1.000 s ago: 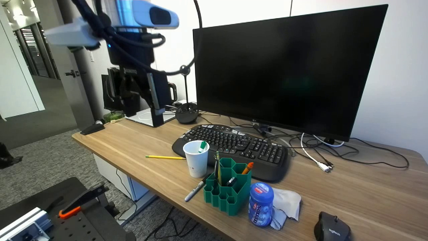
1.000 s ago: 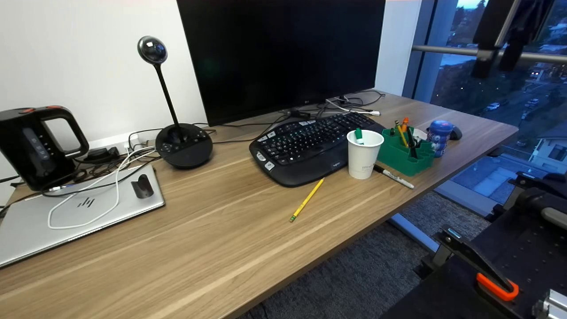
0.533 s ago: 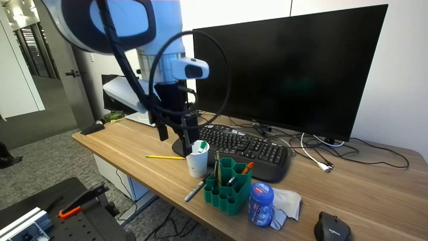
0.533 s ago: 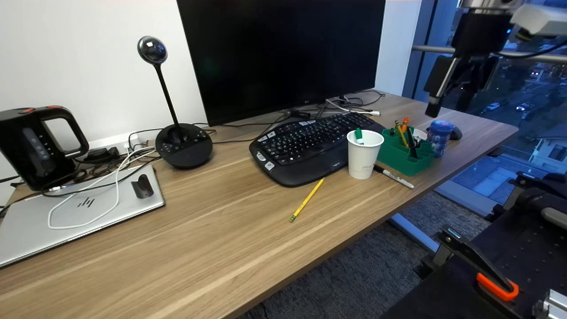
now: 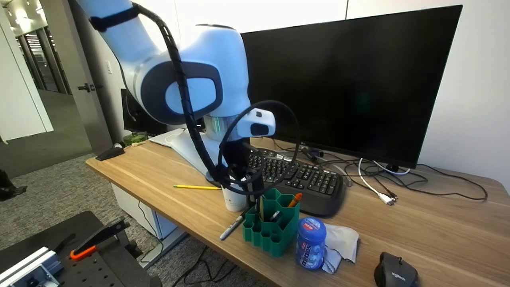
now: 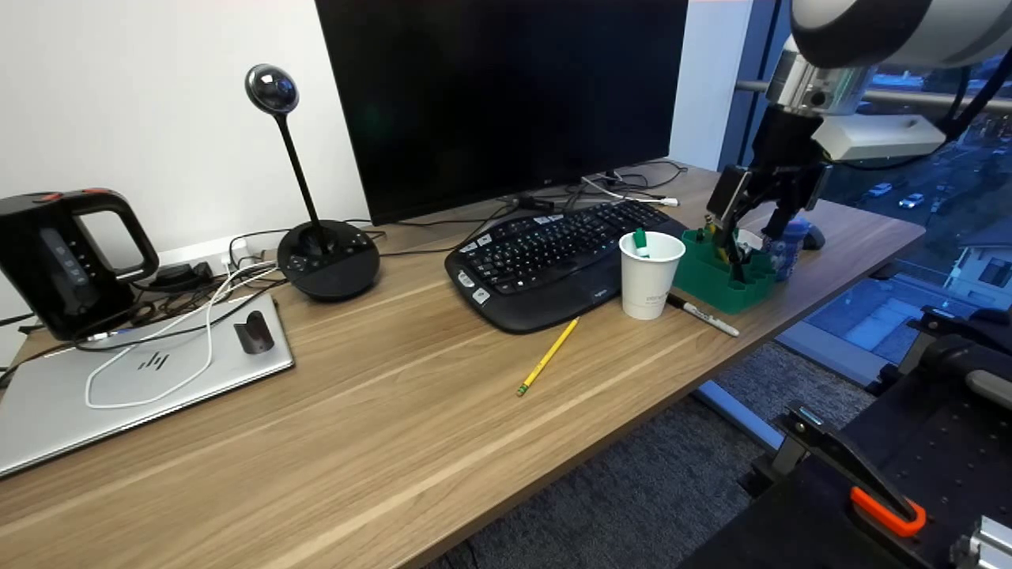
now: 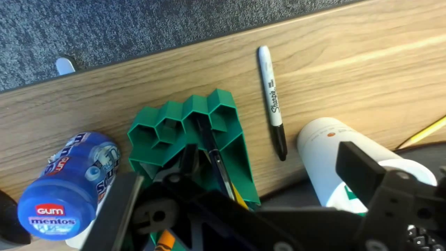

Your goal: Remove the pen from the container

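Observation:
The green organiser (image 5: pixel 275 239) stands on the desk, also in the exterior view (image 6: pixel 711 288) and the wrist view (image 7: pixel 223 99). The dark pen (image 7: pixel 214 153) leans in one of its small compartments, its upper part pointing toward my gripper; it also shows in an exterior view (image 6: pixel 738 270). My gripper (image 7: pixel 272 155) is open and empty, just above the organiser (image 6: pixel 751 237). In the wrist view the pen lies between the fingers, a little nearer the left one. The other finger overlaps the white cup. The pen's top is hidden behind the gripper linkage.
The white cup (image 6: pixel 647 276) with a green marker stands beside the organiser. A Sharpie (image 7: pixel 271 94) lies between them. A blue gum bottle (image 5: pixel 310 243) stands on the other side. A yellow pencil and orange-tipped pen (image 5: pixel 295 200) stand in the organiser. The keyboard (image 6: pixel 553 253) and monitor are behind.
The arm has come down and across the desk to the organiser, with the gripper staying open. The organiser, pen, cup and other desk objects have not visibly moved.

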